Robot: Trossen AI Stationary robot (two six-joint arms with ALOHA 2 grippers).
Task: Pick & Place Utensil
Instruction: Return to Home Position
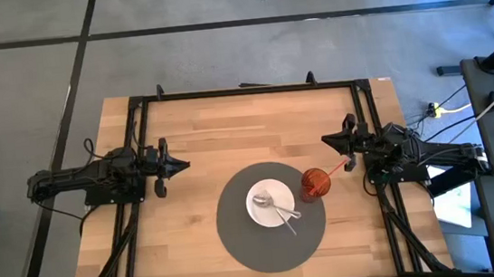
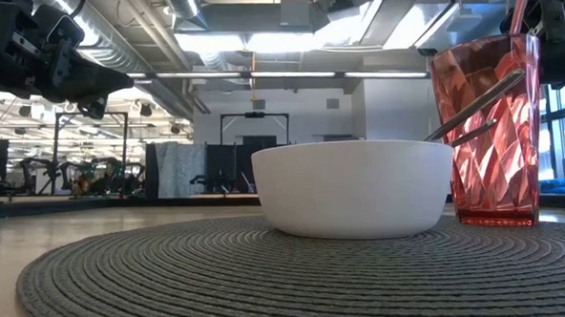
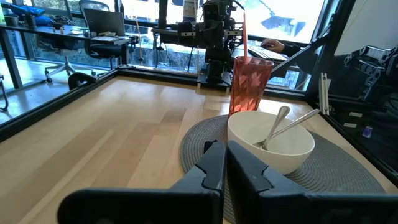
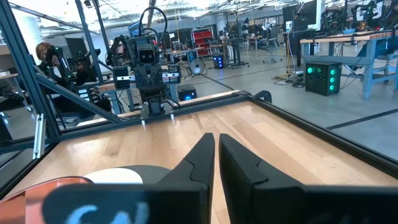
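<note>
Both arms are drawn to the table's sides. The left gripper (image 1: 180,166) is closed on nothing, its fingers pressed together. The right gripper (image 1: 327,139) is closed and empty too.

The white bowl (image 1: 255,201) sits on the grey placemat (image 1: 239,239), well ahead of the left gripper and a little to one side. The silver utensils (image 1: 283,211) lie in it, with the handles over the rim. The orange glass (image 1: 314,183) is just beside the bowl and stands near the right gripper. Its orange straw (image 1: 335,170) leans out toward that gripper.

I think the danger is on the right. If that arm swings low, it can catch the straw end and tip the glass.
</note>
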